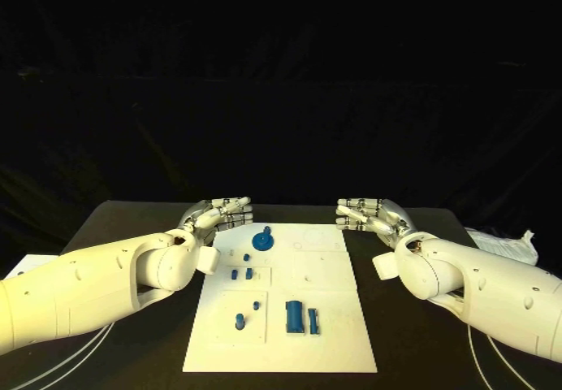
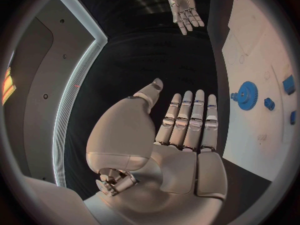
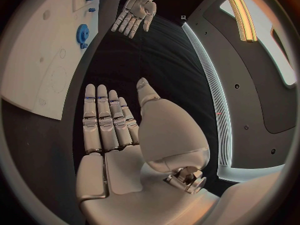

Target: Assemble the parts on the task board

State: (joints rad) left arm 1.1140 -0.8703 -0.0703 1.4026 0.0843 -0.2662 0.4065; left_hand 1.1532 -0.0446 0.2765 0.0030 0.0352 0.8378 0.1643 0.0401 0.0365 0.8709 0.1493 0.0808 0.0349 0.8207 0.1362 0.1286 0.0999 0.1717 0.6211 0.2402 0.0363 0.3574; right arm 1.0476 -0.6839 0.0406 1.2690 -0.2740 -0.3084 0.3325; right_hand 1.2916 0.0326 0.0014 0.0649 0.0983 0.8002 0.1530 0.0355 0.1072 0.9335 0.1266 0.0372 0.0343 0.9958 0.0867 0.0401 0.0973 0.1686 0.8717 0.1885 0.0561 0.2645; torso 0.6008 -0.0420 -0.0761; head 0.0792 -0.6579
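The white task board (image 1: 316, 325) lies in the middle of the black table. A blue gear (image 1: 264, 240) sits near its far left corner, and small blue pegs (image 1: 241, 273) lie below it. Two long blue blocks (image 1: 301, 317) and a small blue piece (image 1: 240, 321) rest nearer the front. My left hand (image 1: 222, 215) hovers flat beside the board's far left corner, fingers straight and together, holding nothing. My right hand (image 1: 373, 215) mirrors it off the far right corner, also empty. The left wrist view shows the gear (image 2: 248, 95) and my left hand (image 2: 184, 120); the right wrist view shows my right hand (image 3: 112, 120).
White papers (image 1: 506, 244) lie at the table's right edge, and another sheet (image 1: 26, 265) at the left edge. Cables (image 1: 71, 357) trail under the left arm. Bare black table surrounds the board.
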